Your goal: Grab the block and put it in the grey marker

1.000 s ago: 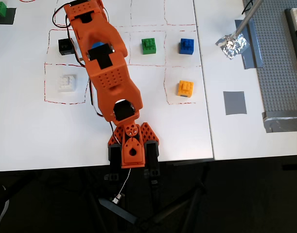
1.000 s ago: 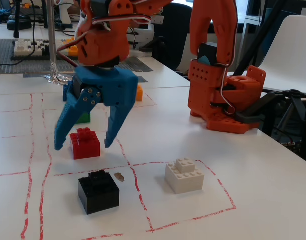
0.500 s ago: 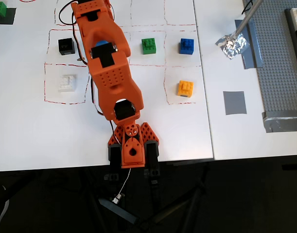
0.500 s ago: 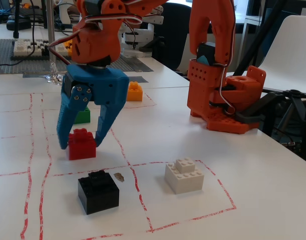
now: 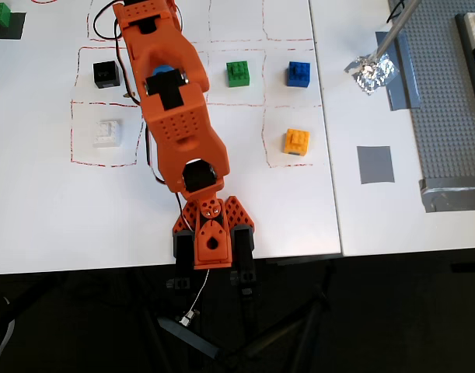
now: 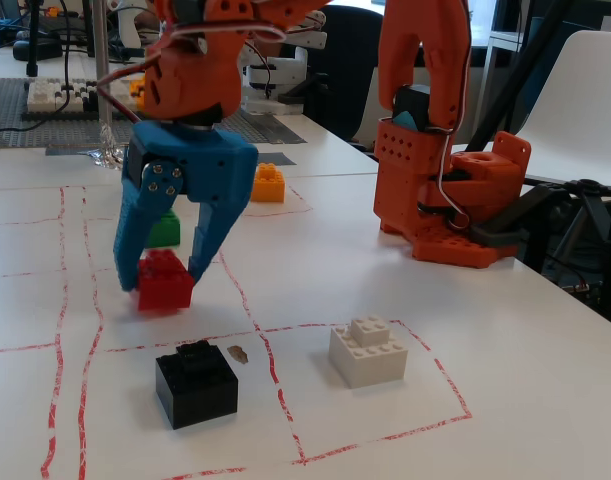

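In the fixed view the red block sits between the two blue fingers of my gripper. The fingers press on both its sides, and the block is at or just above the white table, inside a red-lined cell. In the overhead view my orange arm covers both the gripper and the block. The grey marker is a flat square patch on the table at the right of the overhead view, far from the gripper, with nothing on it.
Other bricks stand in red-lined cells: black, white, green, blue, orange-yellow. A foil lump, a blue-grey tape strip and a grey studded baseplate lie at the right. The arm's base stands near the table edge.
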`<control>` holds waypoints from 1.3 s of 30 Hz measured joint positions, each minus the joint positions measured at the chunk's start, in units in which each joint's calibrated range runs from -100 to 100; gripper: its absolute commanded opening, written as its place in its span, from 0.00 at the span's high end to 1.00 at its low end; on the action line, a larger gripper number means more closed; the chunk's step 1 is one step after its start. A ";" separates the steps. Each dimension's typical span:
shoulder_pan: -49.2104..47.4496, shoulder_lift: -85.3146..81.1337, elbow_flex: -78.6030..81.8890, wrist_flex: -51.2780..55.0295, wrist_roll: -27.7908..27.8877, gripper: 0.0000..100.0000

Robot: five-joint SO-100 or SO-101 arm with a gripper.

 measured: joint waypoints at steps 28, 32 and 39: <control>40.78 -43.92 11.81 35.13 21.64 1.00; 54.64 -45.12 12.98 34.89 28.62 1.00; 75.07 -43.49 16.05 26.29 36.43 1.00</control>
